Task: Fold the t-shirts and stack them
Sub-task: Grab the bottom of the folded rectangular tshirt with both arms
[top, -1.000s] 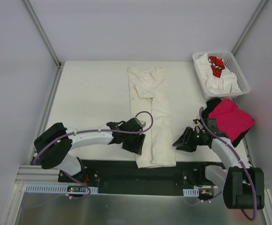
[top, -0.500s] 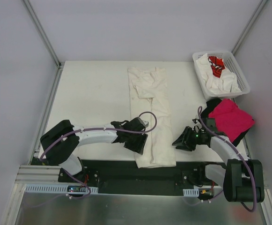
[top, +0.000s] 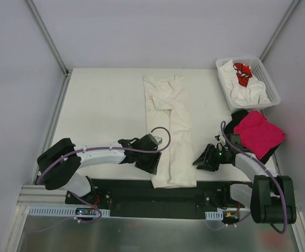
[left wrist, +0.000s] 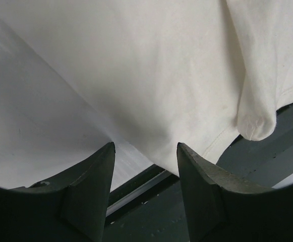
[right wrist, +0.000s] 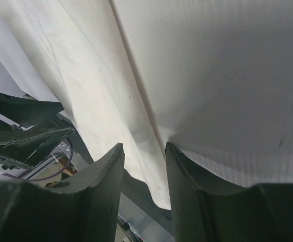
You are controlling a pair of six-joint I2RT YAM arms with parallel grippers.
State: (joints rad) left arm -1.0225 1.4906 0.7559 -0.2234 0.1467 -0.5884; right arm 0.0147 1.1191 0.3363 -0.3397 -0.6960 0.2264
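Observation:
A cream-white t-shirt lies folded into a long strip down the middle of the table, its near end hanging over the front edge. My left gripper sits low at the strip's near left edge, jaws apart, nothing between them; the hem lies just ahead of its fingertips. My right gripper is at the strip's near right edge, also open, the cloth edge in front of its fingers. A magenta-pink t-shirt rests folded on a black one at the right.
A white lattice basket at the back right holds crumpled white shirts, one with red print. The black base rail runs under the table's near edge. Grey walls enclose the table.
The left gripper swung slightly out toward the shirt and came back down to its near left edge. The right gripper edged a little lower. The shirt has not moved.

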